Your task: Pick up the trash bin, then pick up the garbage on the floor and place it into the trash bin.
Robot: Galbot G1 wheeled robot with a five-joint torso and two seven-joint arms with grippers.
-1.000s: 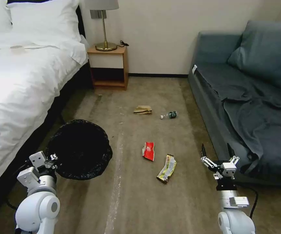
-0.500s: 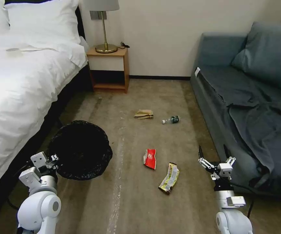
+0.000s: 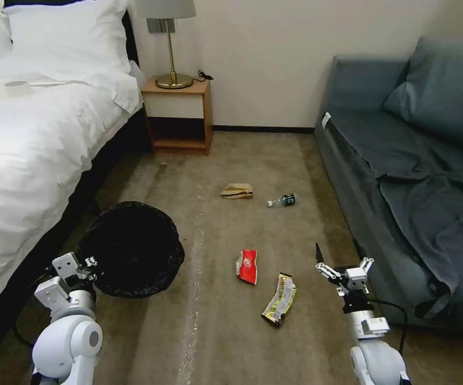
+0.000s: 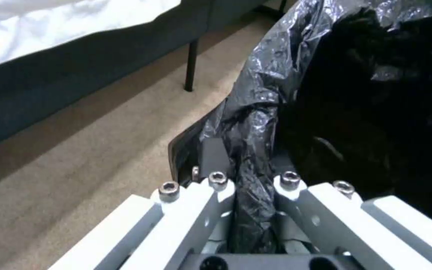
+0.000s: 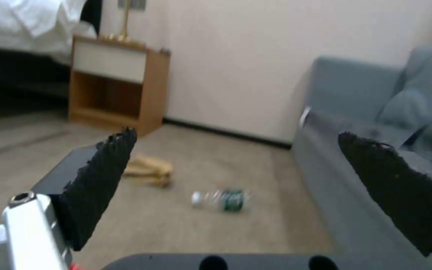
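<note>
The trash bin (image 3: 132, 248), its black bag folded over the rim, is at the lower left beside the bed. My left gripper (image 3: 88, 263) is shut on its near rim, and the left wrist view shows the crinkled bag (image 4: 366, 93) pinched in the left gripper (image 4: 251, 176). On the carpet lies the garbage: a red packet (image 3: 247, 266), a yellow-and-silver wrapper (image 3: 279, 292), a tan paper bag (image 3: 236, 190) and a small bottle (image 3: 281, 200). My right gripper (image 3: 341, 258) hangs open just right of the wrapper, near the sofa. Beyond the right gripper (image 5: 248, 165) lie the bottle (image 5: 221, 198) and paper bag (image 5: 148, 170).
A white bed (image 3: 28, 139) runs along the left, a grey sofa (image 3: 413, 176) along the right. A wooden nightstand (image 3: 177, 115) with a lamp stands at the far wall. Open carpet (image 3: 215, 331) lies between them.
The whole picture has shifted a little, so the camera has moved. My right gripper has come leftward, closer to the wrapper. The left gripper keeps its hold on the bin.
</note>
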